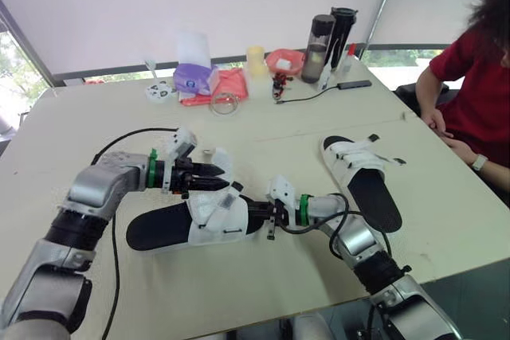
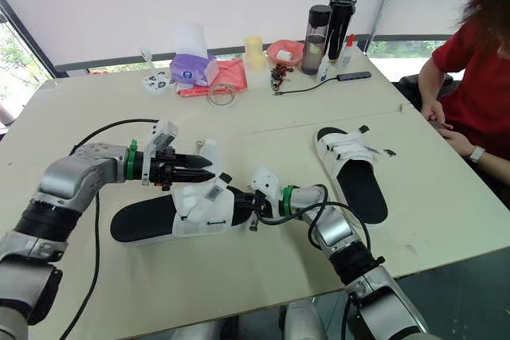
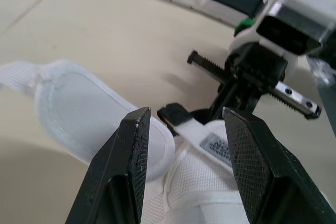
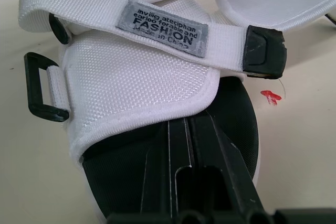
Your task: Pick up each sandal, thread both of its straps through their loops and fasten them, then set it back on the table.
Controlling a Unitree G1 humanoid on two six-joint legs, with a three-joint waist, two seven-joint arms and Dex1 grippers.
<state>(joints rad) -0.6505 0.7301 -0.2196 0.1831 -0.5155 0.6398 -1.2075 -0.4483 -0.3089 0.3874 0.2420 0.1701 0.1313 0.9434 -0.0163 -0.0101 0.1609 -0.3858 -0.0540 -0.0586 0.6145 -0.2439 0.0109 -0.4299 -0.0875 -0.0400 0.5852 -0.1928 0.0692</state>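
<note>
near sandal (image 1: 209, 219): lies flat on the bench (image 1: 199, 284) between the two grippers, black sole and white upper.
left gripper (image 1: 225, 177): hovers just over the far side of the near sandal's upper. its fingers (image 3: 131, 171) are spread apart with nothing held, and a loose white strap flap (image 3: 79, 114) lies just beyond them.
right gripper (image 1: 256, 214): at the near sandal's open end, on the robot's right of it. its fingers (image 4: 178, 182) are pressed together and lie on the black footbed, with the tips tucked under the edge of the upper (whether they pinch anything there, i cannot tell).
labelled strap (image 4: 163, 27): lies across the near sandal's upper, with its black tip (image 4: 265, 51) at one side and the black loop (image 4: 42, 95) at the other.
second sandal (image 1: 366, 185): flat on the bench, well apart from the near sandal, to the robot's right and farther off.
person in red (image 1: 470, 69): seated at the bench edge, far to the right of the near sandal.
bottles (image 1: 327, 37): upright, far across the bench from the near sandal.
</note>
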